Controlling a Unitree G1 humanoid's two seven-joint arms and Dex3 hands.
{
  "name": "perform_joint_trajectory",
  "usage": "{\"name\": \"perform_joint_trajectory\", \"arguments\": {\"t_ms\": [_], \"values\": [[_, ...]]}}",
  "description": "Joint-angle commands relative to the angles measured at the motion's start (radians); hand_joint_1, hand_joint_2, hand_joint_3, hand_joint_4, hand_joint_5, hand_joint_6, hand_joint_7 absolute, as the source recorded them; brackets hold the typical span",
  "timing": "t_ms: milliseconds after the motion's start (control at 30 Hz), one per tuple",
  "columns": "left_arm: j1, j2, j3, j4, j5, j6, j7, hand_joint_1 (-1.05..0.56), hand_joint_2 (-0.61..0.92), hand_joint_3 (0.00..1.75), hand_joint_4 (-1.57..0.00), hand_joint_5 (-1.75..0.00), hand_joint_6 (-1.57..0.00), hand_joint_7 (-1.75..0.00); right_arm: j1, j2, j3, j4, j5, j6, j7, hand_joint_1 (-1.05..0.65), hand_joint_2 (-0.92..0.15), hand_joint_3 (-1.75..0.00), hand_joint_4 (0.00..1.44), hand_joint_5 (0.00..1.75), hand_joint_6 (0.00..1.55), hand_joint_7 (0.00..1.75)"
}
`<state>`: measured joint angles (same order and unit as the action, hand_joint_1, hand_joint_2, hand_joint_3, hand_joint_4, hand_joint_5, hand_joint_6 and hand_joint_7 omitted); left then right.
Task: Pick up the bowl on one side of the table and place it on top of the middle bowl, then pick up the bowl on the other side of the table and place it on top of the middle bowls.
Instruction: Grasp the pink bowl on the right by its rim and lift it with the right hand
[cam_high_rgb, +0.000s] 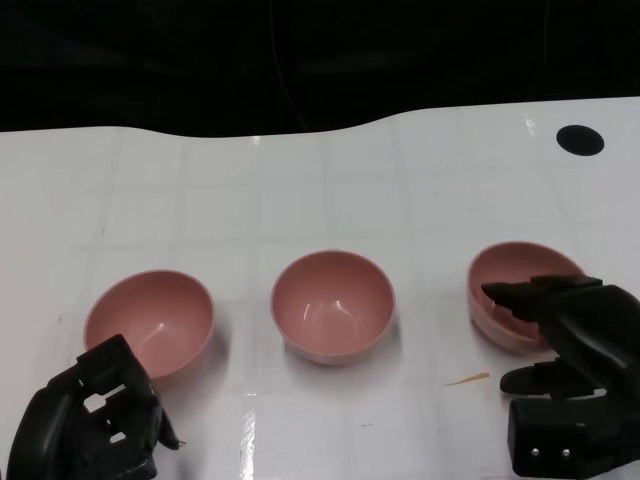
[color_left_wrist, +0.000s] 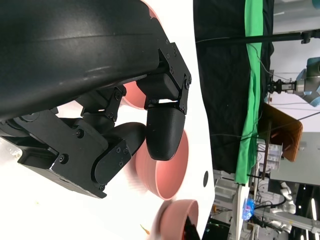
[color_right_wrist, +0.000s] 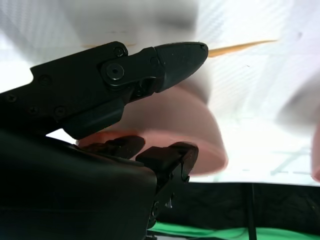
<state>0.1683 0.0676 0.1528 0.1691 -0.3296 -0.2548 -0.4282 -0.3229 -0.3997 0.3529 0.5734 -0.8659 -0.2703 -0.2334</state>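
3 round pink plastic bowls sit in a row on the white table (cam_high_rgb: 300, 190). The right hand (cam_high_rgb: 575, 330) has its fingers over the rim of the right pink bowl (cam_high_rgb: 500, 300), some inside and one outside, likely so it can lift that bowl onto the middle pink bowl (cam_high_rgb: 333, 305). The fingers do not squeeze the bowl yet. The left hand (cam_high_rgb: 95, 420) waits just beside the left pink bowl (cam_high_rgb: 150, 322), curled and holding nothing. The right hand hides part of its bowl. The wrist pictures are blurry.
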Motion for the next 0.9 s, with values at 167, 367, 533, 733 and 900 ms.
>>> {"name": "perform_joint_trajectory", "arguments": {"t_ms": [167, 367, 533, 733, 900], "values": [[0.015, 0.007, 0.006, -0.033, 0.003, 0.012, 0.017, -0.04, 0.53, 1.28, -0.81, -1.75, -0.72, -1.69, -0.084, 0.012, 0.055, 0.174, 0.016, -0.060, -0.105, -0.89, -0.92, -0.13, 0.55, 0.06, 0.54, 0.04], [0.016, 0.006, 0.007, -0.034, 0.004, 0.013, 0.017, -0.04, 0.54, 1.28, -0.81, -1.75, -0.72, -1.70, -0.102, 0.009, 0.076, 0.207, 0.026, -0.070, -0.130, -0.89, -0.92, -0.14, 0.55, 0.05, 0.55, 0.03], [0.021, 0.004, 0.005, -0.048, -0.001, 0.029, 0.019, -0.06, 0.54, 1.26, -0.80, -1.75, -0.71, -1.71, -0.145, 0.027, 0.114, 0.347, 0.037, -0.147, -0.186, -0.73, -0.92, -0.16, 0.65, 0.06, 0.70, 0.05], [0.017, 0.001, 0.005, -0.044, 0.006, 0.023, 0.022, -0.05, 0.55, 1.25, -0.79, -1.75, -0.70, -1.71, -0.165, 0.048, 0.124, 0.457, 0.078, -0.284, -0.307, -0.10, -0.92, -0.25, 0.81, 1.59, 1.17, 0.47], [0.012, -0.002, 0.005, -0.038, 0.013, 0.016, 0.029, -0.04, 0.55, 1.25, -0.81, -1.75, -0.71, -1.71, -0.176, 0.045, 0.143, 0.484, 0.088, -0.336, -0.339, -0.12, -0.91, -0.39, 0.77, 1.74, 0.62, 1.66]]}}
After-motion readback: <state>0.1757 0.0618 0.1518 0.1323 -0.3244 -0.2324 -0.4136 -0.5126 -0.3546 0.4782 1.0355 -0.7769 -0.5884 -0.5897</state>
